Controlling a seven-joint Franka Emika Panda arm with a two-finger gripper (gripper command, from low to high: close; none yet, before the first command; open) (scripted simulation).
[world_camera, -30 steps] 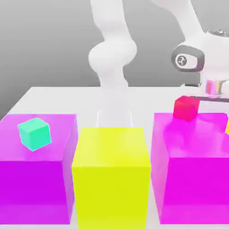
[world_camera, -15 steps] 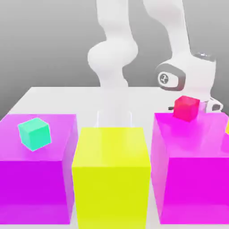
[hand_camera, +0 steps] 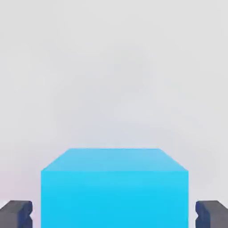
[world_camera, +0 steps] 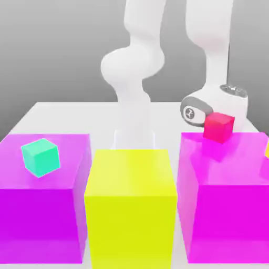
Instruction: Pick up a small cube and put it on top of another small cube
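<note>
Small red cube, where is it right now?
The small red cube sits on the exterior view's right, atop the large magenta block, just in front of the white arm's wrist.

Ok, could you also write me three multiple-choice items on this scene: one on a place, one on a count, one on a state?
1. Where does the red cube stand?
A. on the yellow block
B. on the right magenta block, seen in the exterior view
C. on the teal cube

2. How many big magenta blocks are in the exterior view?
A. two
B. one
C. three

3. In what state is the teal cube?
A. another cube is stacked on it
B. it lies tipped on the table
C. it rests with nothing on top

Answers: 1 B, the red cube sits at that block's back edge. 2 A, the left magenta block and the right one flank the yellow block. 3 C, its top face is bare.
</note>
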